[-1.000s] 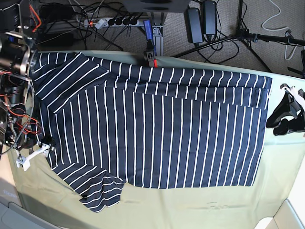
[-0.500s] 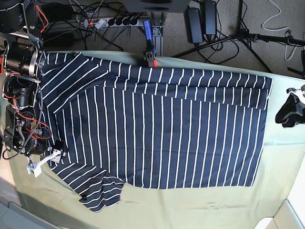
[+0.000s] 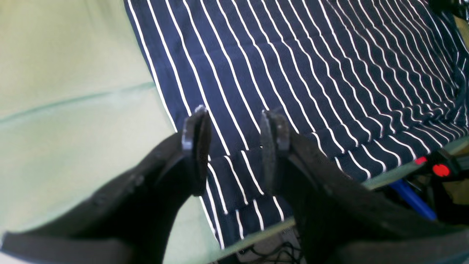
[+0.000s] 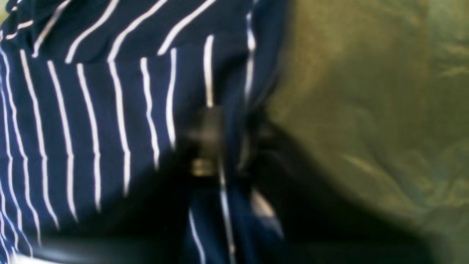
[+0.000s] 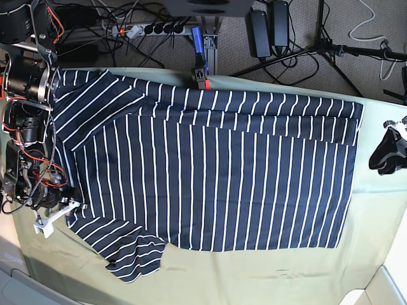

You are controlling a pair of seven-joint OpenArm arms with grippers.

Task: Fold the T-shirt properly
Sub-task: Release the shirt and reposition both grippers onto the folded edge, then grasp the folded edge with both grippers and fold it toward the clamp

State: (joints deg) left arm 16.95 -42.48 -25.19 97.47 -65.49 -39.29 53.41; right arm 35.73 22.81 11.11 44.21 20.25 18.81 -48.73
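You have one dark navy white-striped fabric T-shirt point(image 5: 216, 171), one plain pale green cloth point(image 5: 267, 273) beneath it, and two black grippers, left point(image 3: 232, 146) and right point(image 5: 70, 204).

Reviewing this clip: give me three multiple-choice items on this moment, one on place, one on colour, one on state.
1. The right pincer is at the T-shirt's: A hem; B sleeve-side edge; C middle.
2. The cloth beneath the T-shirt is: A pale green; B red; C white.
3. The left pincer is: A shut on fabric; B open, holding nothing; C out of sight.

Key: B, base view shows it at the edge near the lower sleeve; A, green shows all around the shirt; B, left wrist view shows fingers apart above the hem corner.
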